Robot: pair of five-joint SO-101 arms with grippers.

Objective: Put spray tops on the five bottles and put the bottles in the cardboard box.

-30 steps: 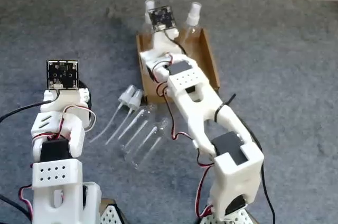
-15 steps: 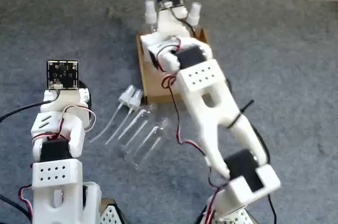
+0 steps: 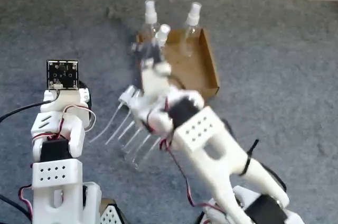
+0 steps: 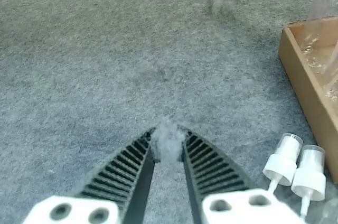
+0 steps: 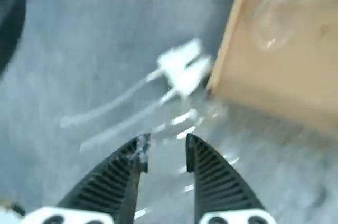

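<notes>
Bottles [image 3: 188, 36] of clear plastic, three white-topped, upright in box [image 3: 214, 73]. Two loose tops [image 4: 283, 156] just beside. Left gripper [image 4: 168, 142], right gripper [image 5: 165, 142] narrowly parted; hold nothing.

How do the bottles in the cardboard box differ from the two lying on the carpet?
The boxed bottles stand upright in the cardboard box; the carpet bottles lie on their sides. The boxed bottles wear spray tops; the carpet bottles show none, and two loose tops lie beside them. Both kinds are clear.
</notes>
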